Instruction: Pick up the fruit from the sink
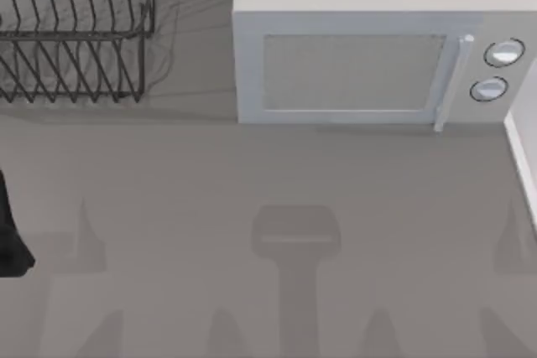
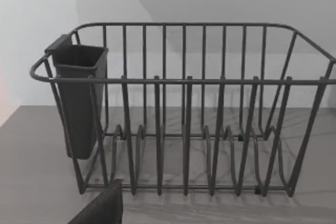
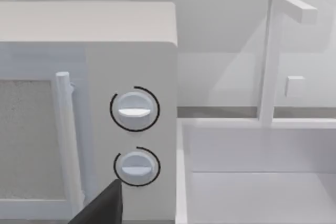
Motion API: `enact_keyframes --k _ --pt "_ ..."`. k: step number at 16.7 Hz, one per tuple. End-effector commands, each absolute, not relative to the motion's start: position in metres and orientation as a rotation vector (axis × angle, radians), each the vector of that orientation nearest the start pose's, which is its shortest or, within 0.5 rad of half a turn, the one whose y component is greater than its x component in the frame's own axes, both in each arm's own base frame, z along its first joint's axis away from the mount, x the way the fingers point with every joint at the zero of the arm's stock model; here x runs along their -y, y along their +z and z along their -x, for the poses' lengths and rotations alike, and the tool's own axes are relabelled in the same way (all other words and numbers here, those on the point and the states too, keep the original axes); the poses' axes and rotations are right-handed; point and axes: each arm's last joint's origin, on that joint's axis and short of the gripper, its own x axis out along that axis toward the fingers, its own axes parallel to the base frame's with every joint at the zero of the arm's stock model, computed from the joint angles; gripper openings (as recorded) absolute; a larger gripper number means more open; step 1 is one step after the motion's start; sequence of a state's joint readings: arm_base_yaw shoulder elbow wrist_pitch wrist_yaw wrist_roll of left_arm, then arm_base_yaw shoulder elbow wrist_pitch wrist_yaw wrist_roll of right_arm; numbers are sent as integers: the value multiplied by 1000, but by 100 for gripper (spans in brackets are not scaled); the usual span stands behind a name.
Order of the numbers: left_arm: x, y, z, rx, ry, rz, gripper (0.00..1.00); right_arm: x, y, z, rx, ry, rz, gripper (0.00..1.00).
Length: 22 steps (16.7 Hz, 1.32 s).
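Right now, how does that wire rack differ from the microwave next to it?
The wire rack is dark and open, made of thin bars you can see through; the microwave is a pale, solid closed box. The rack carries a dark cup hung on one end; the microwave carries a bar handle and two round knobs. Both stand along the back of the grey counter.

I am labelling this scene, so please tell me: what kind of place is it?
Most likely a kitchen counter, in simulation: a microwave with two dials, a wire dish rack holding a dark cutlery cup, and a white sink with a faucet.
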<state>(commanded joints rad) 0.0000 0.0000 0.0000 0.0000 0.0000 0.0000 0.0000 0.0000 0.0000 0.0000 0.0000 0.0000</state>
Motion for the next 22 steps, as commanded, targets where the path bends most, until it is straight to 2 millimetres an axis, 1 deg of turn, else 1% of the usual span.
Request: enact_keyframes --k 7,10,13,15,17,19,20,22 --pt "1 160 -106 0 0 0 100 1 162 -106 -7 -2 2 100" --pt "1 160 -106 0 0 0 100 3 179 -107 -71 -22 21 100" --pt "1 160 -106 0 0 0 100 8 208 -116 -205 -53 51 100" --pt "1 160 -106 0 0 0 100 12 230 -131 -332 -74 71 100" --pt "1 160 -106 0 0 0 100 19 249 -155 -480 -92 88 100" --pt "1 160 -106 0 0 0 100 29 263 -186 -642 -105 99 100" --pt "1 160 -106 0 0 0 100 36 267 -205 -725 -108 101 100" --pt "1 160 -106 0 0 0 100 51 268 -244 -894 -108 100 100"
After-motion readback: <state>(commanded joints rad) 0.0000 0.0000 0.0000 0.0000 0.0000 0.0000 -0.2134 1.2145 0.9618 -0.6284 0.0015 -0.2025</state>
